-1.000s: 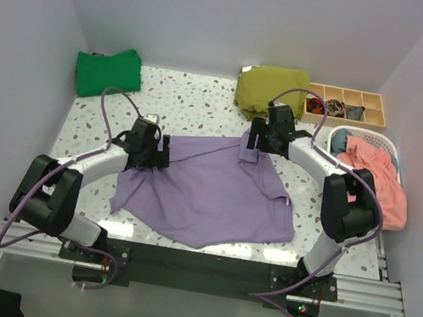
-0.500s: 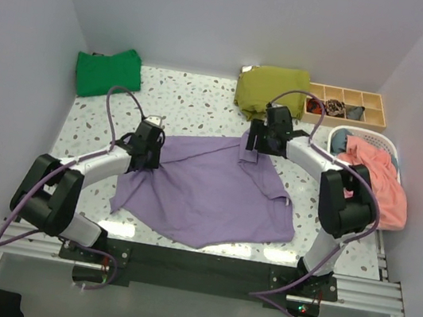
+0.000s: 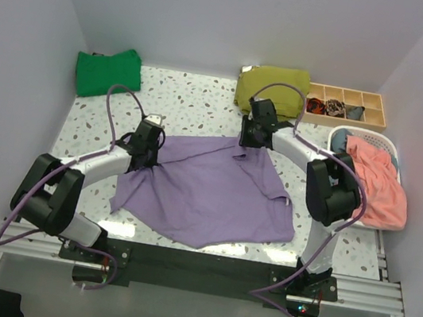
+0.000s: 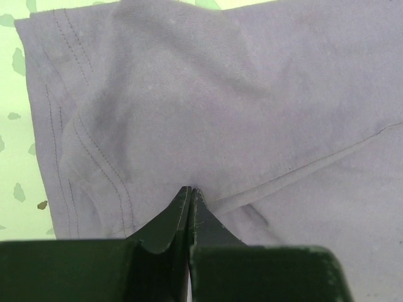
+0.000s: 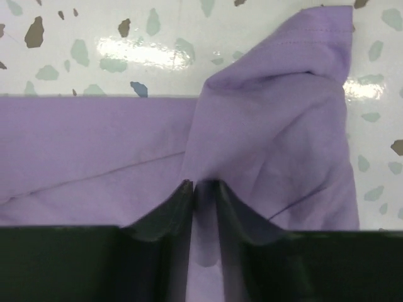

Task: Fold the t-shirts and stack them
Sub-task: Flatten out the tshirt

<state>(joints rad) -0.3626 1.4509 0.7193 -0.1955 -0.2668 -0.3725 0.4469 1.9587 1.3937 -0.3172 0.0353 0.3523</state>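
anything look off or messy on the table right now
The lavender t-shirt lies crooked and rumpled mid-table, its sleeve bunched at the right end effector. A pink garment spills over the rim of the white basket. Nothing looks damaged.

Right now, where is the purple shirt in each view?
Top: purple shirt spread out at centre.
Left wrist: shirt fills nearly the whole frame, stitched hem at left.
Right wrist: shirt across the lower half, sleeve bunched upper right.
Shared landmark: speckled tabletop beside the shirt's edge.
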